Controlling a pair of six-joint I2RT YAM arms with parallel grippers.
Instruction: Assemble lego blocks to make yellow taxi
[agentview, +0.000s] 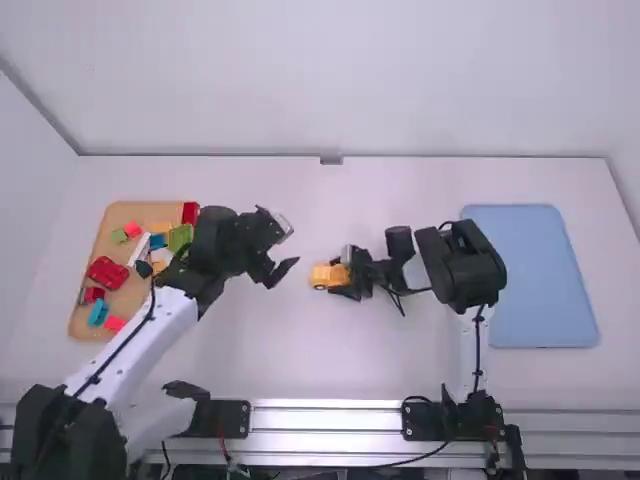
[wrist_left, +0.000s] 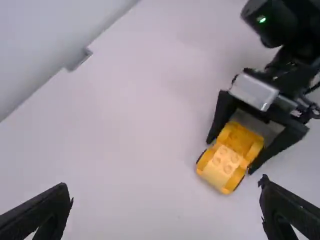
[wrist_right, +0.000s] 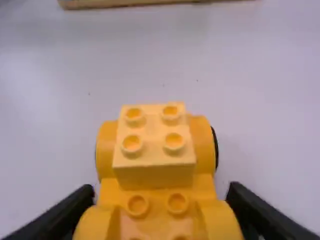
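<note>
Item: right gripper (agentview: 340, 277), its two fingers being opened around the yellow taxi (agentview: 320, 274), one at each side of the end nearer that arm.

Item: yellow taxi, being released near the middle of the table (agentview: 400, 350); whether its weight is being borne by the tabletop cannot be told. Its base is being flanked by rounded yellow wheel arches with black wheels below. A paler yellow block (wrist_right: 153, 145), four studs on top, is being carried between the arches at the end away from the right arm.

Item: left gripper (agentview: 288, 245), its fingers being held wide apart with nothing between them, above the table, near the taxi but not touching it.

Item: tan tray (agentview: 122, 210), being kept at the table's left side, partly overlapped by the left arm in the high view. Loose pieces are being stored in it: red, pink, green, blue, white and yellow, a rounded red one (agentview: 108, 272) among them.

Item: light-blue board (agentview: 525, 280), being kept flat at the right side, beyond the right arm
</note>
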